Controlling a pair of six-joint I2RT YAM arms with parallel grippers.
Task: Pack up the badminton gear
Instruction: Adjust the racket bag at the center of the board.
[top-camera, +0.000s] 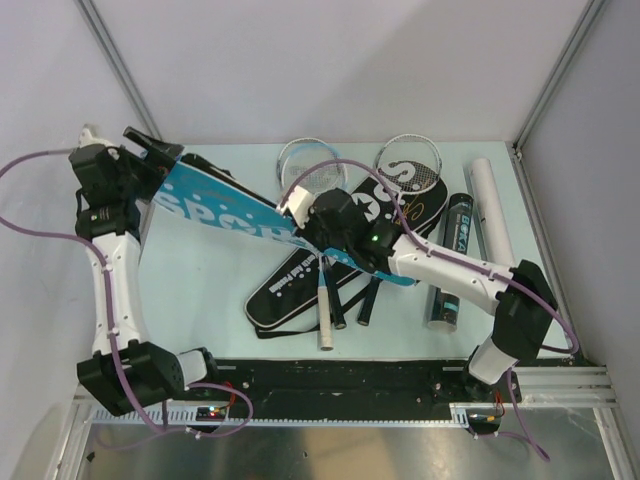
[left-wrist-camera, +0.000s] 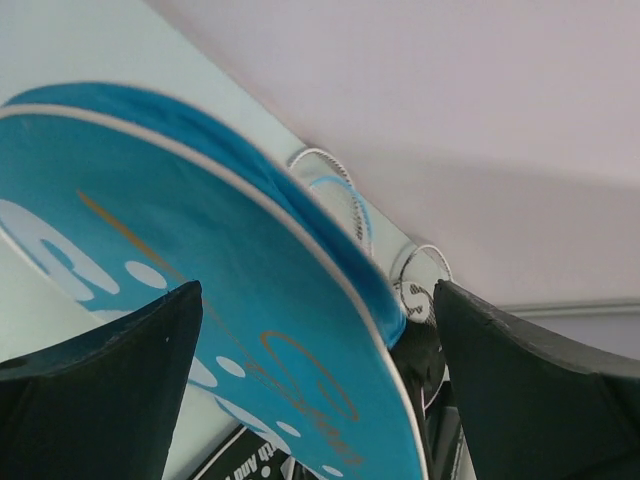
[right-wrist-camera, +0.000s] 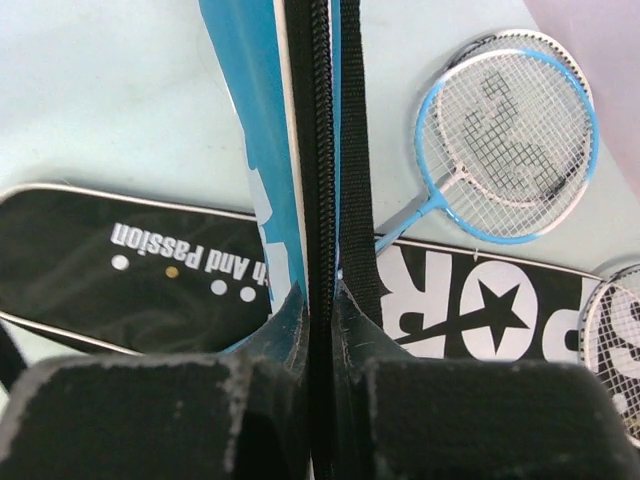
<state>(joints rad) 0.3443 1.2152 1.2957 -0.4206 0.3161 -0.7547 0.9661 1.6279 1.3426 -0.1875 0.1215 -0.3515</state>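
At ten o'clock on the bench (top-camera: 200, 290), left pincer (left-wrist-camera: 315, 300) stands wide apart astride the broad end of the blue bag (top-camera: 225, 210), gripping nothing; at centre, right pincer (right-wrist-camera: 318, 310) is clamped on that bag's zipped edge, holding it on edge above the black bag (top-camera: 290, 290); rackets (top-camera: 310, 165) lie at twelve o'clock, tubes (top-camera: 455, 235) at three. Judged step: presenting the blue bag for loading; next move calls for the free pincer to part the zip mouth or fetch a racket without dragging the bag.
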